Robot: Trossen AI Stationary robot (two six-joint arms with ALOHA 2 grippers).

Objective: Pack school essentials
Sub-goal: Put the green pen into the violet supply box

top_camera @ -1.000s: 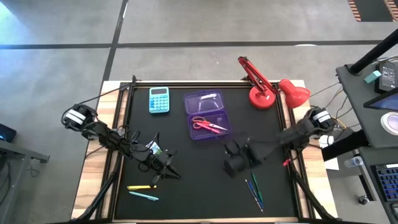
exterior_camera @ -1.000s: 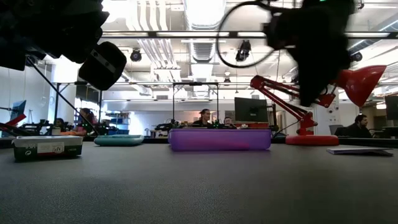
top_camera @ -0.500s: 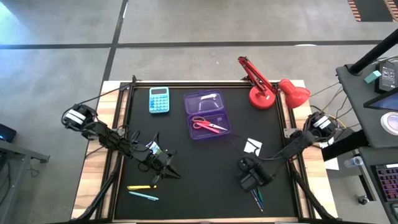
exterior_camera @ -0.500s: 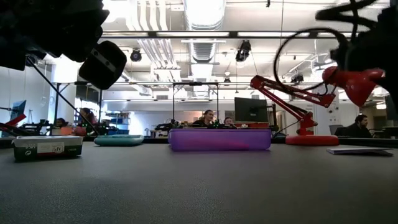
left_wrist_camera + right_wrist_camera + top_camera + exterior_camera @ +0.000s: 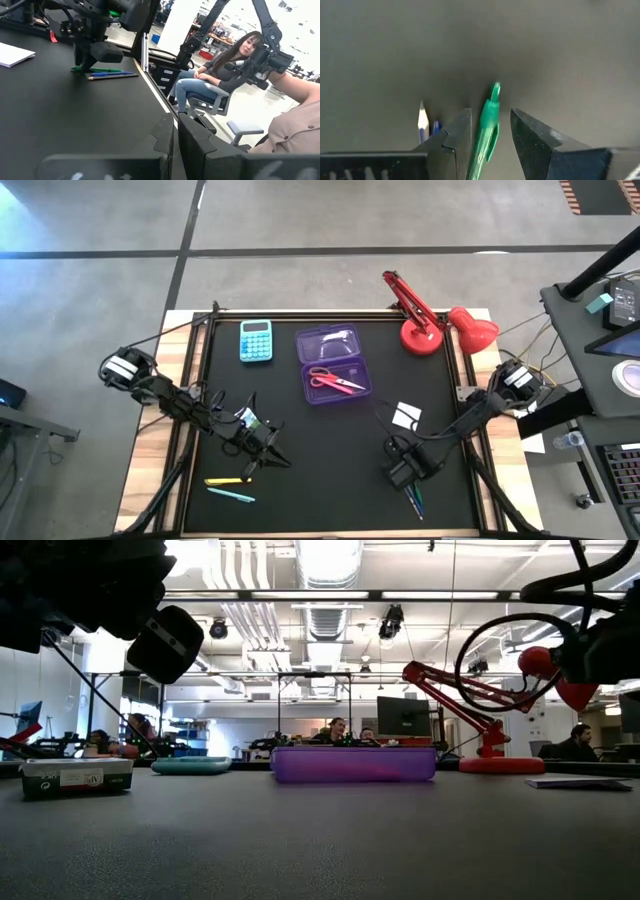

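My right gripper is open, low over the table's near right part. Its fingers stand on either side of a green pen that lies flat beside a blue pencil; these pens poke out toward the near edge. The white square lies flat just beyond them. The red-handled scissors rest inside the open purple case. A yellow pen and a teal pen lie near left. My left gripper hovers shut beside the green-and-white packet.
A light-blue calculator sits at the far left, and a red desk lamp stands in the far right corner. A raised frame edges the black table. People sit in the room beyond.
My right gripper has swung from the table's middle toward the near right and come down over the green pen and blue pencil, uncovering the white square. It has then almost stopped. The left arm has kept still.
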